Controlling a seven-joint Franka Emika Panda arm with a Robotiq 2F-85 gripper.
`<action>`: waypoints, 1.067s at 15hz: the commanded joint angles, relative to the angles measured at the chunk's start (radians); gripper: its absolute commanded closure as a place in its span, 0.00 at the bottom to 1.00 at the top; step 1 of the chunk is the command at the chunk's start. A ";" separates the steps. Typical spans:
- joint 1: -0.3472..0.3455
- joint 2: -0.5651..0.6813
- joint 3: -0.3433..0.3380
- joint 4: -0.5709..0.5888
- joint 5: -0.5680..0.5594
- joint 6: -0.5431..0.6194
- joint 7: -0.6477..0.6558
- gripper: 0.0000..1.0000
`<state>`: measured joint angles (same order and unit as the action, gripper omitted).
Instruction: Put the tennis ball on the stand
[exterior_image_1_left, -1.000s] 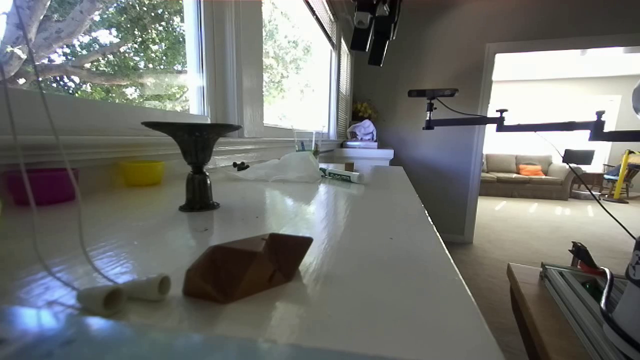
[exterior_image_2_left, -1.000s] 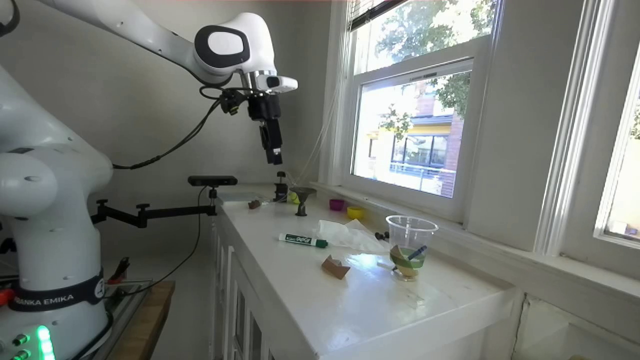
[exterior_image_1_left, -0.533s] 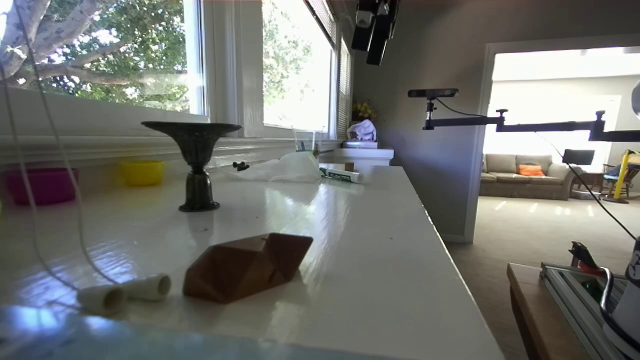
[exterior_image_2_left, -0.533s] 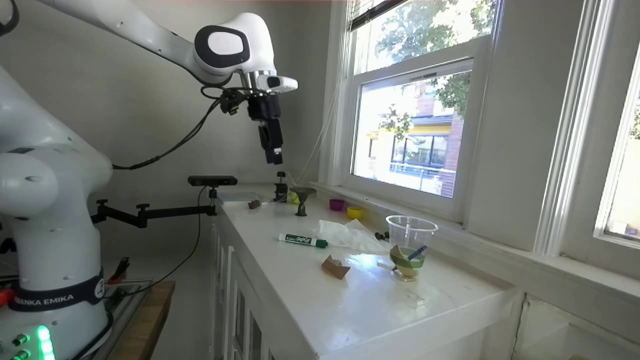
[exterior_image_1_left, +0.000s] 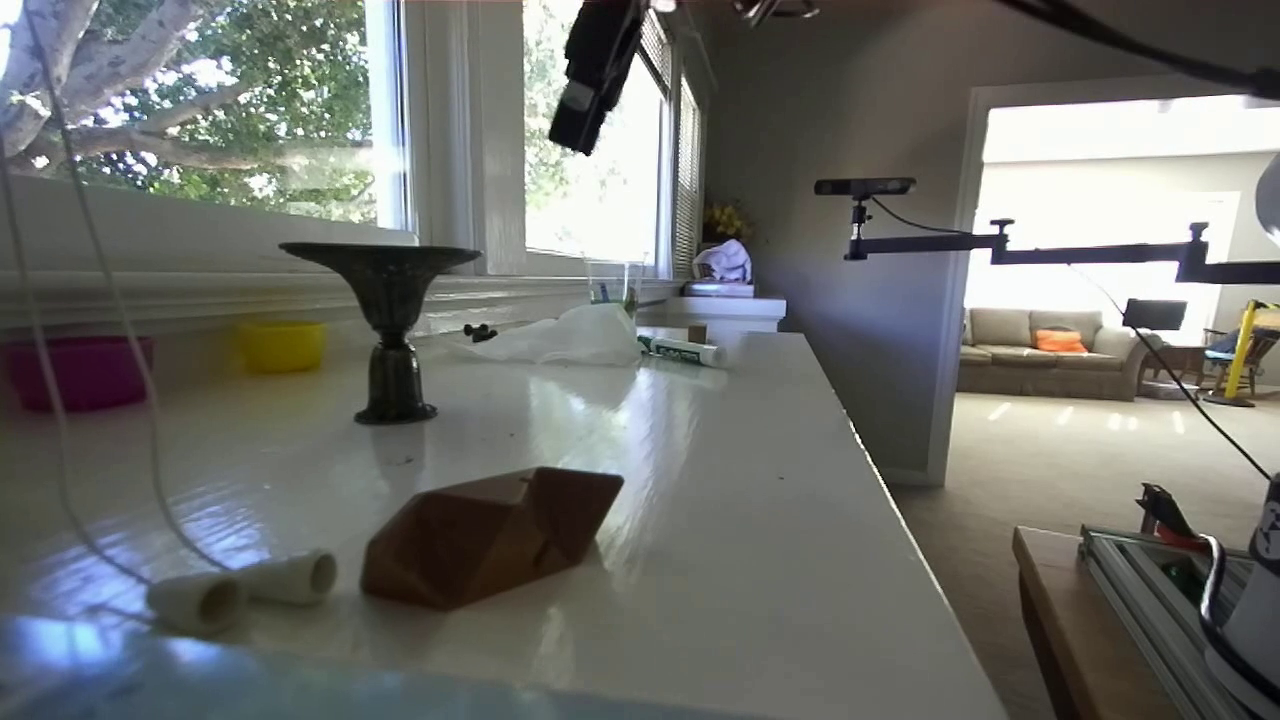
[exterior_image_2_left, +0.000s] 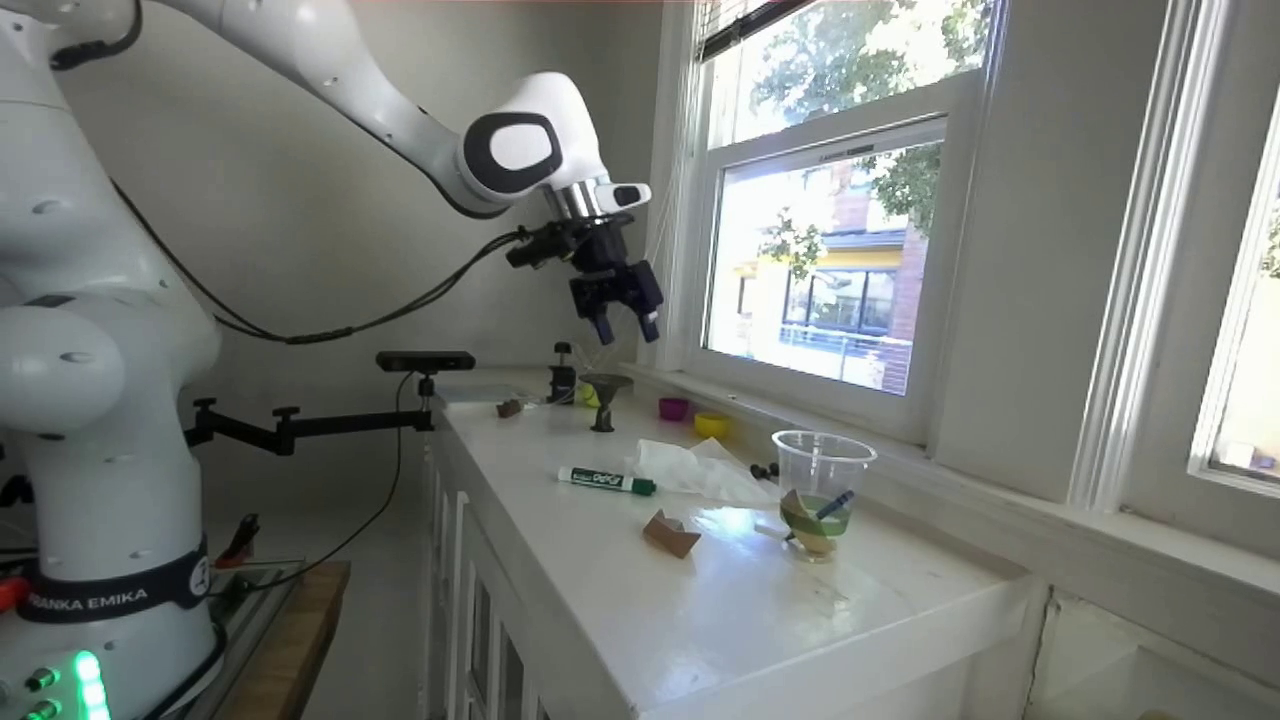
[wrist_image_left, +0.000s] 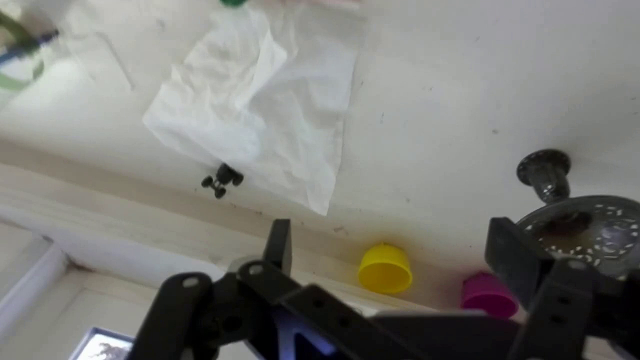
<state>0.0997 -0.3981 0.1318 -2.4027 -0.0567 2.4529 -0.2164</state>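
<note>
In an exterior view the tennis ball is a small yellow-green patch on the counter, between a black clamp and the stand, partly covered. It is out of the wrist view. The dark stand is upright on the counter; its wide funnel top holds no ball. My gripper hangs in the air above the stand's height, tilted, close to the window side. Its fingers are spread wide with nothing between them. In the wrist view the stand's stem and rim lie beyond the right-hand finger.
A yellow bowl and a magenta bowl sit by the window wall. White cloth, a marker and a clear cup are along the counter. A brown angular lump lies near hanging cords with white ends.
The arm has swung toward the window and slightly lower, and the wrist has turned, so both fingers now show apart in an exterior view. The objects on the counter have stayed put.
</note>
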 joint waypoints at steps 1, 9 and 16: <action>0.036 0.256 -0.048 0.200 -0.028 0.137 -0.170 0.00; 0.024 0.338 -0.040 0.256 -0.002 0.191 -0.261 0.00; 0.026 0.337 -0.038 0.268 -0.006 0.192 -0.250 0.00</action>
<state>0.1228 -0.0697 0.0922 -2.1490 -0.0563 2.6448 -0.4809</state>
